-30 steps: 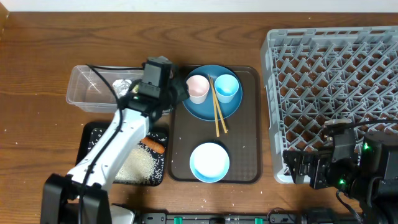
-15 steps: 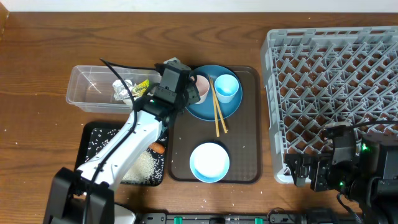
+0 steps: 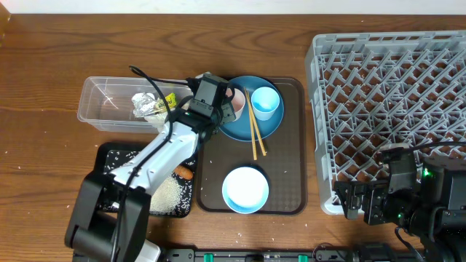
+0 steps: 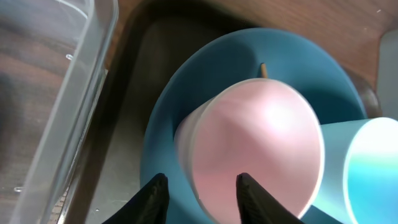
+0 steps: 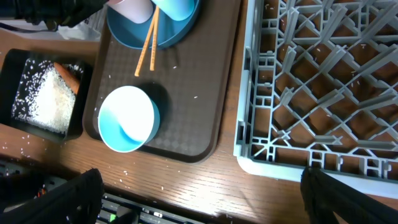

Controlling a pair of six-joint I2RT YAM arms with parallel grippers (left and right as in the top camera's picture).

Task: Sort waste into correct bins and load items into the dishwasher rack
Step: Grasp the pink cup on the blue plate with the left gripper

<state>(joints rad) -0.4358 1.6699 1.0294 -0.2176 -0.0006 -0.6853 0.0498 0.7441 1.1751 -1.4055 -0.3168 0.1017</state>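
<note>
The grey dishwasher rack (image 3: 393,102) stands right of the brown serving tray (image 3: 291,160). The right gripper (image 5: 200,183) hovers off the tray's near right corner, its jaws wide apart. At the tray's far end, the blue plate (image 3: 237,131) carries the pink cup (image 4: 255,149), the blue cup (image 3: 266,102) and the chopsticks (image 3: 254,131). The left gripper (image 4: 199,190) hangs over the pink cup's rim with its jaws partly spread; whether it touches the cup cannot be told.

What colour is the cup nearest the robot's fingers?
Pink. The cup shows best in the left wrist view.

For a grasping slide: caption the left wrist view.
Open left claw astride the wall of the pink cup on the blue plate, clear tub alongside.
</note>
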